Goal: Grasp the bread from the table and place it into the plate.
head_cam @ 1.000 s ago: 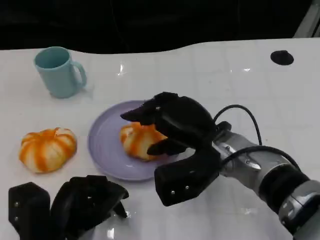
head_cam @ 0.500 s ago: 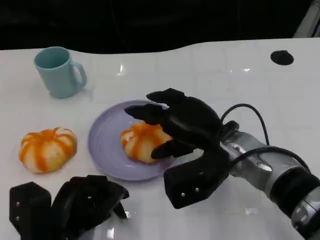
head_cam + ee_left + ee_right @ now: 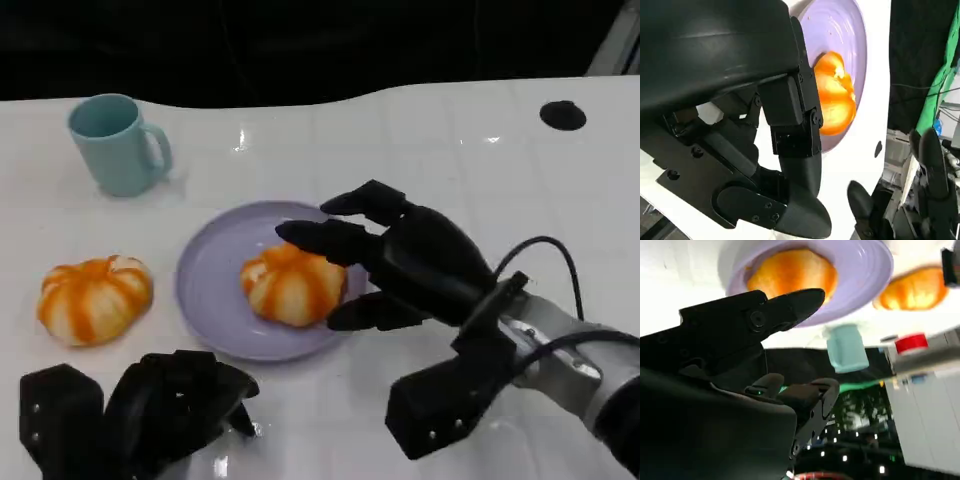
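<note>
From the head view, nothing on the worktop (image 3: 420, 150) carries any writing I can read. My right hand (image 3: 400, 262) hovers just right of the plate (image 3: 205, 290), fingers (image 3: 335, 240) spread apart and holding nothing, reaching over the bread (image 3: 292, 284), which lies on the plate. A second bread (image 3: 94, 298) sits left of the plate, a blue mug (image 3: 116, 142) at far left. My left hand (image 3: 150, 415) rests near me, fingers curled, apparently around nothing, though it is dark.

At my left wrist, the bread (image 3: 836, 100) lies on the plate (image 3: 840, 30).

At my right wrist, a finger (image 3: 790, 305) points past the bread (image 3: 792, 270).
</note>
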Robot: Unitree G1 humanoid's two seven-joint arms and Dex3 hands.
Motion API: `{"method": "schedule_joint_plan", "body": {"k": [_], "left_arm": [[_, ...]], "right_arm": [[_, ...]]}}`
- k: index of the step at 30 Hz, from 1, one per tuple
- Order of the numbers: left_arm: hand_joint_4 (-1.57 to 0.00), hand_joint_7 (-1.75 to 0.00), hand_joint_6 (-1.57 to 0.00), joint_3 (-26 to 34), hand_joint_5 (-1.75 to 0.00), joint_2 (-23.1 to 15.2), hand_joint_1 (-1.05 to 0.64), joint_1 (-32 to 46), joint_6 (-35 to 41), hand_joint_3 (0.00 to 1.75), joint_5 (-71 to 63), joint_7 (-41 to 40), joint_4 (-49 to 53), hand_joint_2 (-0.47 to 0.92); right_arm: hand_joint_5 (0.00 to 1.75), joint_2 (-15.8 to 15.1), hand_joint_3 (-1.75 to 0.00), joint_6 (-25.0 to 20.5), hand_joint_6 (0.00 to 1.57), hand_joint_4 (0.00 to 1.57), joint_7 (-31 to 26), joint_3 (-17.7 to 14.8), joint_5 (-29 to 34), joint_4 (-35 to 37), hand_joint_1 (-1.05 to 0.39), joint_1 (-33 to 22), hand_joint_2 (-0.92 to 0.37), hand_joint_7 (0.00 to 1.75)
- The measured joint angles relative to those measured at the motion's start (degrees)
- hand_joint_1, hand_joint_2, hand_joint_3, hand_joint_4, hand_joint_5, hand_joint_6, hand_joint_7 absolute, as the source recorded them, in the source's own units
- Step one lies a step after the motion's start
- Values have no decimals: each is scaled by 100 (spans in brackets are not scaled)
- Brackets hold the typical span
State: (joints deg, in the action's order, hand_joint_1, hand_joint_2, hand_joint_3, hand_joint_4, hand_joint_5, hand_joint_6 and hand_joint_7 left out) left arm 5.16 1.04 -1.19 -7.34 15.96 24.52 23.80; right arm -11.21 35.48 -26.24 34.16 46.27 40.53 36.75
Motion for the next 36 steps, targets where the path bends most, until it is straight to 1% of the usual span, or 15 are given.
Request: {"method": "schedule_joint_plan", "body": {"k": [1, 2, 3, 4, 5, 10, 12, 13, 15, 16, 18, 21, 26, 30, 36], "left_arm": [[-90, -28, -156, -1, -150, 2, -105, -1, 1, 41, 0, 0, -2, 53], [-90, -28, -156, -1, -150, 5, -105, 2, 1, 42, 1, 0, -4, 53], [-89, -28, -156, -1, -150, 6, -105, 2, 1, 42, 2, 1, -5, 53], [-89, -28, -156, 0, -150, 7, -105, 2, 1, 42, 4, 1, -5, 52], [-88, -28, -156, 0, -150, 7, -105, 3, 2, 42, 5, 1, -5, 52], [-88, -28, -157, -6, -151, 7, -105, 10, -1, 44, 5, 2, -8, 52], [-88, -28, -157, -9, -150, 8, -105, 13, 1, 44, 4, 1, -16, 52], [-88, -28, -157, -12, -150, 8, -105, 21, 1, 45, 3, 1, -26, 52], [-88, -27, -157, -31, -150, 8, -105, 39, 5, 45, 1, 1, -49, 52], [-88, -27, -157, -40, -150, 8, -105, 47, 5, 45, 1, 1, -59, 52], [-88, -27, -157, -51, -150, 8, -105, 55, 5, 45, 1, 1, -69, 51], [-90, -28, -157, -66, -149, 10, -105, 70, 23, 45, -4, -2, -99, 51], [-89, -29, -157, -69, -149, 17, -105, 79, 70, 45, -6, -41, -135, 51], [-90, -29, -157, -69, -150, 25, -105, 78, 73, 44, -5, -43, -135, 51], [-91, -28, -157, -61, -148, 27, -104, 77, 74, 44, -3, -42, -134, 52]], "right_arm": [[121, -14, 0, 52, 73, 54, -85, -49, 1, -73, -31, -88, -84, 57], [140, -18, -1, 79, 65, 58, -186, -110, 1, -160, -28, -186, -84, 94], [152, -25, -1, 96, 61, 59, -259, -164, -2, -244, -27, -282, -84, 113], [159, -36, -2, 99, 59, 60, -296, -211, -19, -338, -27, -374, -84, 124], [164, -50, -3, 114, 58, 61, -307, -254, -46, -429, -27, -463, -85, 132], [166, -256, -6, 279, 61, 64, -297, -451, -115, -865, -27, -882, -88, 142], [164, -317, -8, 329, 65, 68, -268, -534, -142, -1039, -27, -1037, -86, 143], [163, -347, -18, 375, 66, 69, -244, -569, -182, -1107, -27, -1103, -80, 142], [164, -420, -75, 429, 66, 69, -199, -634, -228, -1259, -28, -1250, -52, 142], [165, -459, -86, 471, 66, 68, -192, -650, -228, -1308, -28, -1320, -46, 142], [166, -520, -96, 502, 65, 68, -181, -679, -228, -1422, -27, -1479, -40, 143], [166, -666, -97, 605, 63, 65, -180, -750, -223, -1520, -28, -1723, -40, 145], [166, -908, -97, 634, 61, 64, -56, -946, -286, -1645, -31, -2157, -42, 145], [171, -948, -96, 758, 58, 60, -39, -1100, -405, -1677, -31, -2441, -44, 147], [174, -1015, -96, 770, 55, 57, 264, -1294, -580, -1891, -28, -2864, -45, 150]]}}
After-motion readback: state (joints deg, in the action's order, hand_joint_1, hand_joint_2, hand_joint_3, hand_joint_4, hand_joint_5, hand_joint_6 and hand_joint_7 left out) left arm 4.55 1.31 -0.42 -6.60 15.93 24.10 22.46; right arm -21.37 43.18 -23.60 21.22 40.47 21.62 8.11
